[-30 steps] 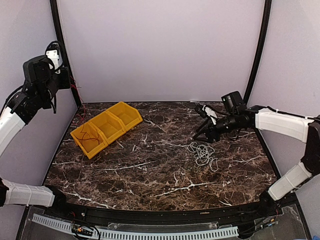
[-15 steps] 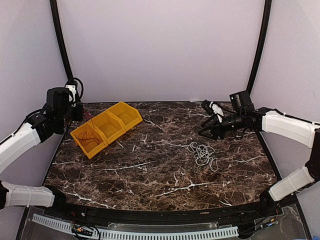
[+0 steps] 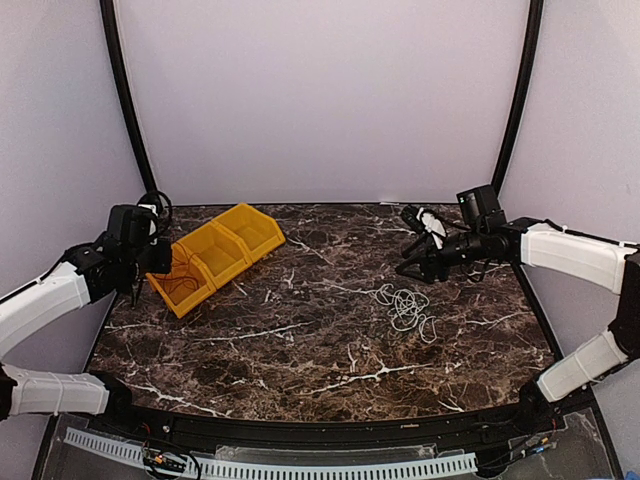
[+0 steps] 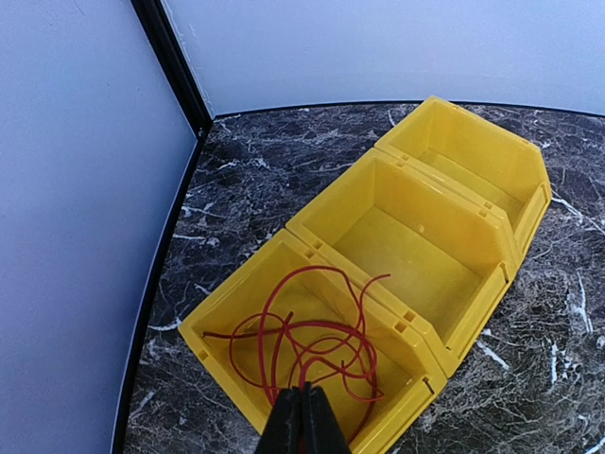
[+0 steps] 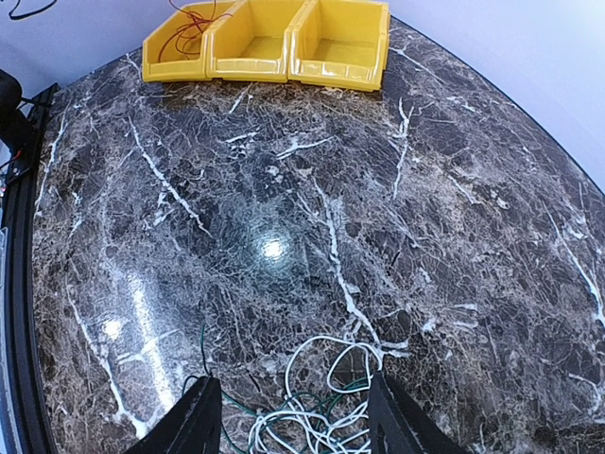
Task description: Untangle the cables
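Surface: dark brown marble-pattern table (image 3: pixel 300 340) with white veining.
Landmark: yellow three-compartment bin (image 3: pixel 225 250), standing on the table at its far left.
White cable (image 3: pixel 405 305): loose tangle lying flat on the table, well apart from the bin, to its right.
Green wire (image 5: pixel 230 405): thin strand mixed into that tangle.

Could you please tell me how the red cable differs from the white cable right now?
The red cable lies inside the end bin, while the white cable lies out on the bare table. The red cable is alone in its bin, whereas the white cable is tangled with a thin green strand. The red cable's loops look wider and the white cable's look tighter. Both are loose, floppy coils, but only the white one is lying free.
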`<move>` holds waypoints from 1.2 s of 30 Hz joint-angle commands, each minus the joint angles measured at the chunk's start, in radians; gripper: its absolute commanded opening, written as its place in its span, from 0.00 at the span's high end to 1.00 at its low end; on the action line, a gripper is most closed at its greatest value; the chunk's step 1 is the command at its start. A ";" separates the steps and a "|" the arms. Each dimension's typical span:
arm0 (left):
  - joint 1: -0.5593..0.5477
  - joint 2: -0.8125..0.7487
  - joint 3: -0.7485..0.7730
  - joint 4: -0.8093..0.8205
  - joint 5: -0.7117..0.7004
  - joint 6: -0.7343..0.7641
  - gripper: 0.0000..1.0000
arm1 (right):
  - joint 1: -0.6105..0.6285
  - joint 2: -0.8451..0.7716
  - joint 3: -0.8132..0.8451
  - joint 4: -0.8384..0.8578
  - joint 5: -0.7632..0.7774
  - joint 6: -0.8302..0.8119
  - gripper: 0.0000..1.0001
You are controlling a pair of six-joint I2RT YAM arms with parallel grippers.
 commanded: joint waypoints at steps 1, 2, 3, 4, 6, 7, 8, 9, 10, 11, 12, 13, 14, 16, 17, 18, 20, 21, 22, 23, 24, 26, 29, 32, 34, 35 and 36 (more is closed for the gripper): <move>0.017 0.047 0.026 -0.087 -0.054 -0.043 1.00 | -0.005 0.004 -0.011 0.035 0.010 -0.012 0.45; 0.023 0.051 0.036 -0.104 -0.079 -0.045 1.00 | -0.004 0.003 -0.012 0.035 0.011 -0.013 0.45; 0.025 0.046 0.052 -0.132 -0.103 -0.047 1.00 | -0.005 0.002 -0.012 0.035 0.011 -0.013 0.45; 0.028 0.037 0.056 -0.142 -0.112 -0.044 1.00 | -0.005 0.002 -0.013 0.035 0.012 -0.014 0.45; 0.030 -0.005 0.056 -0.155 -0.115 -0.037 1.00 | -0.005 0.000 -0.016 0.038 0.011 -0.015 0.45; 0.030 -0.037 0.050 -0.164 -0.108 -0.034 1.00 | -0.005 0.001 -0.016 0.037 0.012 -0.016 0.45; 0.030 -0.050 0.047 -0.170 -0.104 -0.036 1.00 | -0.005 0.002 -0.015 0.037 0.012 -0.017 0.45; 0.030 -0.067 0.043 -0.188 -0.098 -0.041 1.00 | -0.005 0.004 -0.015 0.037 0.012 -0.018 0.45; 0.030 -0.072 0.039 -0.197 -0.096 -0.046 1.00 | -0.005 0.004 -0.015 0.037 0.012 -0.019 0.45; 0.030 -0.075 0.035 -0.208 -0.090 -0.050 1.00 | -0.005 0.005 -0.016 0.037 0.011 -0.020 0.45; 0.030 -0.075 0.024 -0.211 -0.086 -0.051 1.00 | -0.005 0.007 -0.016 0.037 0.010 -0.021 0.45; 0.032 -0.066 0.021 -0.209 -0.076 -0.049 1.00 | -0.005 0.008 -0.016 0.037 0.008 -0.022 0.45; 0.032 -0.049 0.025 -0.215 -0.074 -0.053 1.00 | -0.006 0.009 -0.017 0.037 0.005 -0.023 0.45; 0.032 -0.015 0.036 -0.221 -0.067 -0.058 1.00 | -0.005 0.010 -0.017 0.037 0.003 -0.024 0.45; 0.032 -0.003 0.041 -0.218 -0.056 -0.061 1.00 | -0.005 0.010 -0.016 0.037 0.001 -0.024 0.45; 0.032 0.019 0.050 -0.215 -0.050 -0.064 1.00 | -0.005 0.010 -0.016 0.036 0.000 -0.024 0.45; 0.032 0.048 0.056 -0.195 -0.034 -0.066 1.00 | -0.005 0.007 -0.018 0.035 0.000 -0.024 0.45; 0.032 0.058 0.057 -0.172 -0.033 -0.062 1.00 | -0.005 0.005 -0.018 0.035 0.001 -0.025 0.45; 0.033 0.081 0.059 -0.153 -0.033 -0.054 1.00 | -0.005 0.002 -0.019 0.035 0.003 -0.026 0.45; 0.033 0.093 0.061 -0.143 -0.035 -0.050 1.00 | -0.004 -0.001 -0.020 0.035 0.005 -0.028 0.45; 0.034 0.115 0.064 -0.122 -0.037 -0.041 1.00 | -0.005 -0.005 -0.021 0.035 0.008 -0.029 0.45; 0.039 0.144 0.061 -0.075 -0.039 -0.016 1.00 | -0.005 -0.009 -0.025 0.038 0.015 -0.032 0.45; 0.078 0.178 0.055 -0.009 -0.011 0.015 1.00 | -0.005 -0.018 -0.029 0.038 0.020 -0.037 0.45; 0.133 0.231 0.085 0.003 0.082 -0.015 1.00 | -0.005 -0.020 -0.030 0.040 0.022 -0.041 0.45; 0.152 0.255 0.098 0.015 0.140 -0.041 1.00 | -0.006 -0.017 -0.031 0.040 0.024 -0.042 0.45; 0.156 0.270 0.105 0.020 0.150 -0.045 1.00 | -0.005 -0.014 -0.032 0.040 0.024 -0.044 0.45; 0.163 0.281 0.108 0.023 0.159 -0.056 1.00 | -0.005 -0.012 -0.034 0.040 0.024 -0.046 0.45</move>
